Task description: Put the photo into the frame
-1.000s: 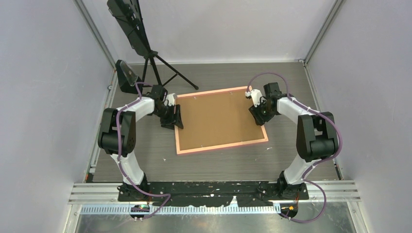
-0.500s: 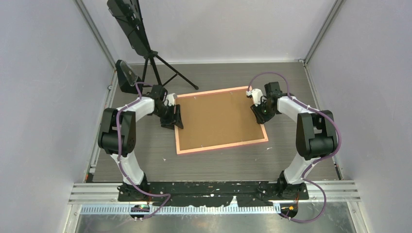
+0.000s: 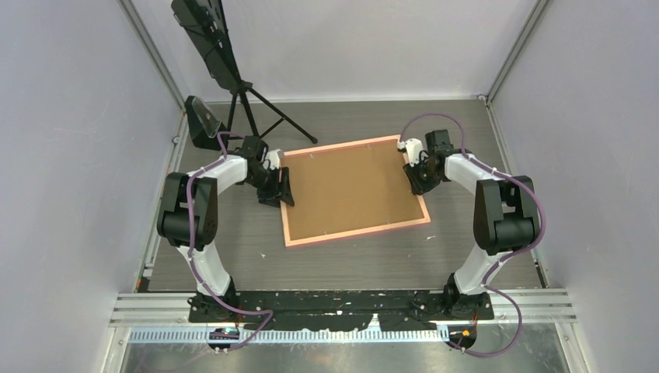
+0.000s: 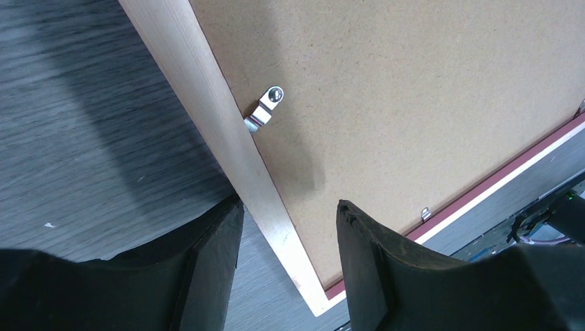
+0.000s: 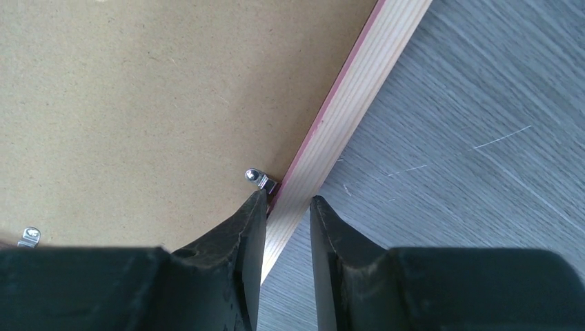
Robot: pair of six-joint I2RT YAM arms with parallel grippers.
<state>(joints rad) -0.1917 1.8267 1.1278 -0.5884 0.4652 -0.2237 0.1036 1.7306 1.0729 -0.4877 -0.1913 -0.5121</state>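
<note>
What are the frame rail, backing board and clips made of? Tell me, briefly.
The frame rail: pale unpainted-looking wood, straight grain lines show; reddish coat on its inner edge. The backing board: matte brown speckled fibreboard, probably hardboard or MDF. The clips: shiny silvery metal, likely steel.

pale bare wood frame (image 4: 227, 138), matt brown backing board (image 4: 414, 89), shiny metal clip (image 4: 265, 109)

Pale grey walls (image 3: 350, 47) all round, grey wood-grain tabletop (image 3: 350, 264) — black tripod (image 3: 256, 109) upper left, aluminium rail (image 3: 544, 307) below.
</note>
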